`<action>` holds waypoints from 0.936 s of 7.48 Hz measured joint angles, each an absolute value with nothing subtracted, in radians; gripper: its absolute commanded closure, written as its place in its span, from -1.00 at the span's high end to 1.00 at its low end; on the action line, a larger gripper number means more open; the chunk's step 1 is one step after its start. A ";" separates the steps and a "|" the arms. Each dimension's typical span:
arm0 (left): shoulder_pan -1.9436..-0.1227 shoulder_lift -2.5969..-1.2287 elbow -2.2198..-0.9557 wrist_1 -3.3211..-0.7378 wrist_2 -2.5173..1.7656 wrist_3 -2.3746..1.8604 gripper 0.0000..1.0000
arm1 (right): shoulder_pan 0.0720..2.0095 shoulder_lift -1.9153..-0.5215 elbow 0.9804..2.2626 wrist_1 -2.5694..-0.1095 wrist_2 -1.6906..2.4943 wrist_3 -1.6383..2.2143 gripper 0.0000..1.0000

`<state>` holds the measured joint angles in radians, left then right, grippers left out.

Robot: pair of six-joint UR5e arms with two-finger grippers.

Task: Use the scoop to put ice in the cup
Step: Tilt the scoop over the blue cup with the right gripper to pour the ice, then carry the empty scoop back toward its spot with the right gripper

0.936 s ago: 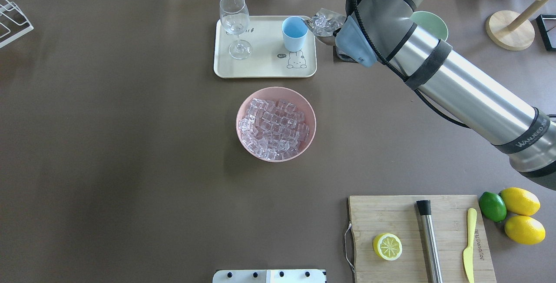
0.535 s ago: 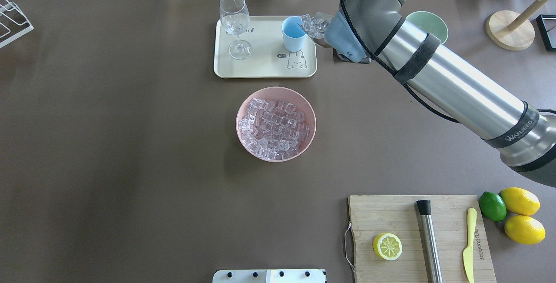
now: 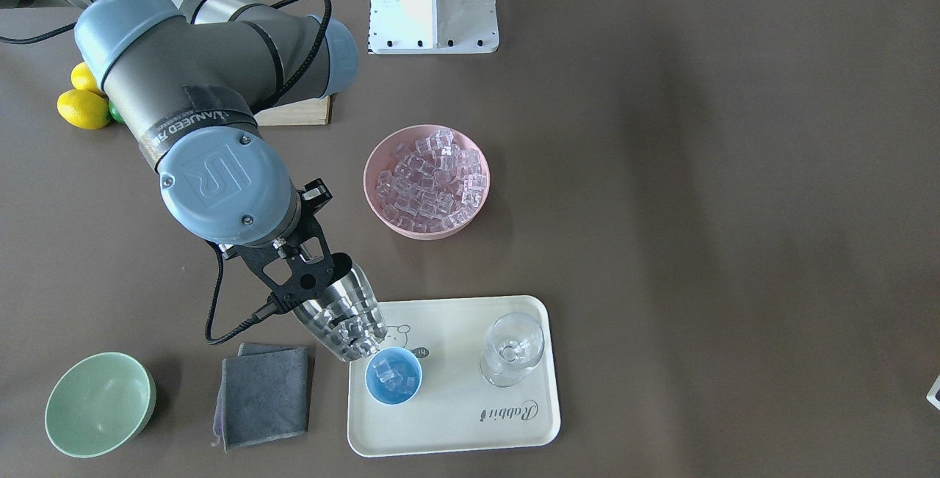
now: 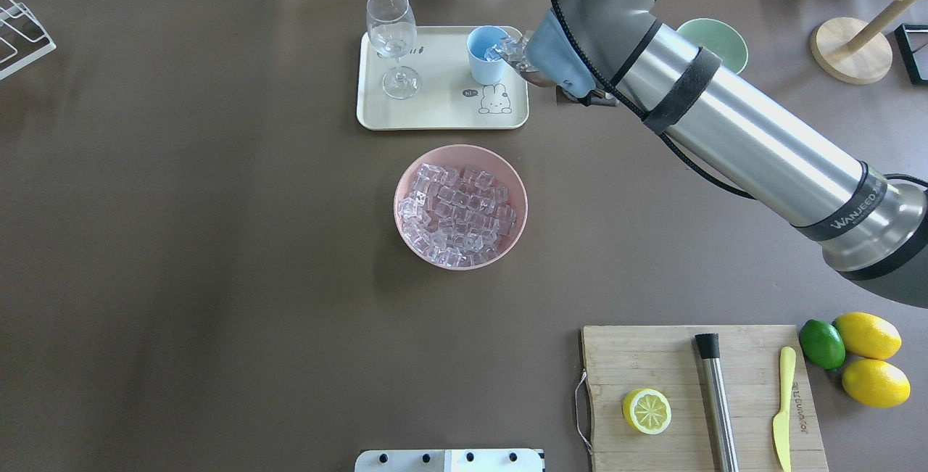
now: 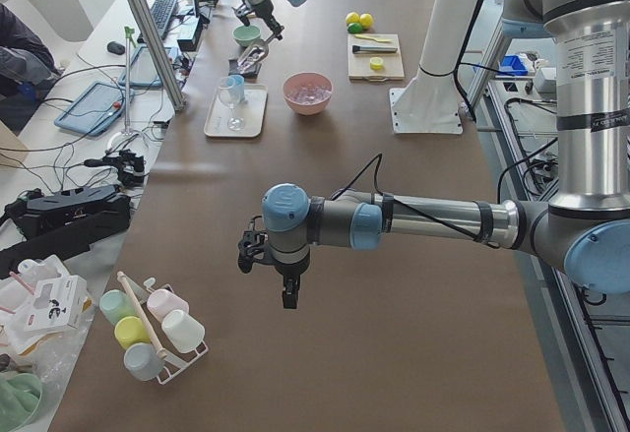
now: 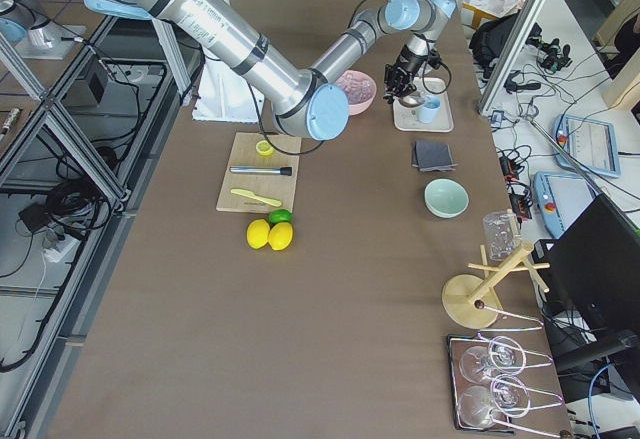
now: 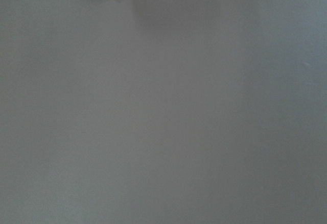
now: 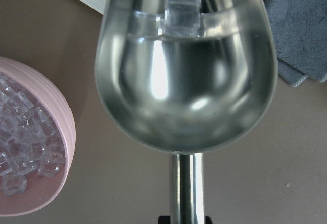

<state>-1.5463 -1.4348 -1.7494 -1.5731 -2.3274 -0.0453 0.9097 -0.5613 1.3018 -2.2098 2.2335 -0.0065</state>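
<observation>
Mostly brown table (image 4: 181,240), cluttered workbench (image 5: 94,68) beyond

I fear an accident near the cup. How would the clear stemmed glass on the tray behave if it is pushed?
The glass probably tips easily: a wide bowl stands high on a thin stem over a small foot. It looks thin and clear, so likely fragile. On the smooth tray it might slide first.
</observation>
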 measured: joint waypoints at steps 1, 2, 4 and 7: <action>-1.550 -1.432 -1.740 -1.573 -2.327 -0.045 0.97 | 0.910 -0.545 1.278 -2.219 2.233 -0.015 -1.00; -1.552 -1.432 -1.732 -1.573 -2.327 -0.045 0.97 | 0.910 -0.529 1.257 -2.230 2.233 -0.031 -1.00; -1.558 -1.430 -1.720 -1.574 -2.330 -0.046 0.97 | 0.910 -0.511 1.239 -2.246 2.233 -0.046 -1.00; -1.580 -1.428 -1.711 -1.573 -2.332 -0.046 0.97 | 0.911 -0.511 1.244 -2.252 2.233 -0.062 -1.00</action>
